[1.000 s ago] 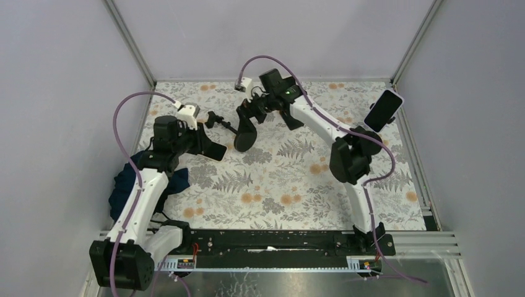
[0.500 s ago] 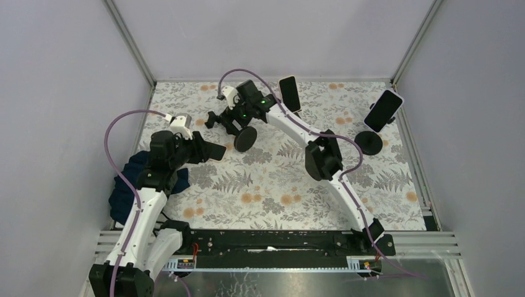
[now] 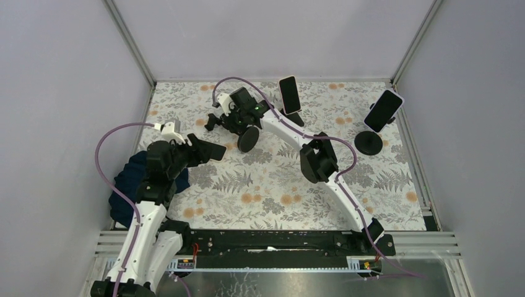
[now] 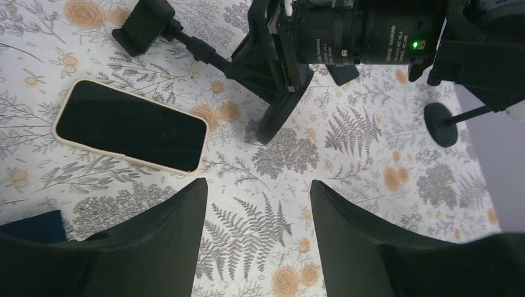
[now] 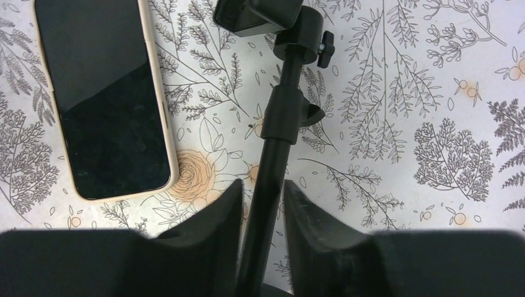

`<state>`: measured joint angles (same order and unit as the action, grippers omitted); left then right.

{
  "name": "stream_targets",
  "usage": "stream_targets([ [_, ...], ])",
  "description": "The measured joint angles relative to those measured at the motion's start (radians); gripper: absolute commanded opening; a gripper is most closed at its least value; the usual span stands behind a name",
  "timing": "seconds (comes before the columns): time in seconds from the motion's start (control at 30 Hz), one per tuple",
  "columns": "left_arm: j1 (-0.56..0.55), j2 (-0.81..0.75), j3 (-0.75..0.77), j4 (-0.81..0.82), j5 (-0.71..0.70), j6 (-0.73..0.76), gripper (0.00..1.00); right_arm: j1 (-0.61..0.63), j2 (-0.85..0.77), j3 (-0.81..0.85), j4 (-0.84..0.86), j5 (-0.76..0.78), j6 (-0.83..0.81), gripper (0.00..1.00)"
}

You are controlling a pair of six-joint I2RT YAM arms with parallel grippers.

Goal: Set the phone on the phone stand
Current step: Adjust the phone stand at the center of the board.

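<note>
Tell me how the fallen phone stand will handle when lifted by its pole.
The phone stand lies tipped over, with a round disc base, so it will probably be bottom-heavy and swing base-down when lifted. Its thin, smooth pole, flanked by the right gripper, may twist or slip. The joint under its clamp might flop.

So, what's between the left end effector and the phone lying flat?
Only bare floral mat. Nothing lies between the left end effector and the phone, as the left wrist view shows.
</note>
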<state>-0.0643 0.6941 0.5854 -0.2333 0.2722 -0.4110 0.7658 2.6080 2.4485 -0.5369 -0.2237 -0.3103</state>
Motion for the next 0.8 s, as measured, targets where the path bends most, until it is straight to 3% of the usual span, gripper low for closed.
stream_targets([
  [0.07,0.000,0.005,-0.013,0.022,0.005,-0.032,0.70,0.000,0.000,0.000,-0.001,0.016,-0.005,0.60],
  [0.13,0.000,0.006,-0.036,0.052,0.016,-0.071,0.70,0.001,0.000,0.000,-0.002,0.045,-0.009,0.61],
  [0.2,0.000,0.006,-0.061,0.077,0.027,-0.106,0.70,0.001,0.000,0.001,-0.005,0.076,-0.019,0.59],
  [0.37,0.000,0.003,-0.113,0.129,0.056,-0.180,0.70,0.002,-0.011,-0.013,-0.010,0.128,-0.037,0.38],
  [0.8,0.000,0.001,-0.213,0.286,0.130,-0.374,0.70,-0.019,-0.075,-0.117,-0.102,0.141,-0.054,0.42],
])
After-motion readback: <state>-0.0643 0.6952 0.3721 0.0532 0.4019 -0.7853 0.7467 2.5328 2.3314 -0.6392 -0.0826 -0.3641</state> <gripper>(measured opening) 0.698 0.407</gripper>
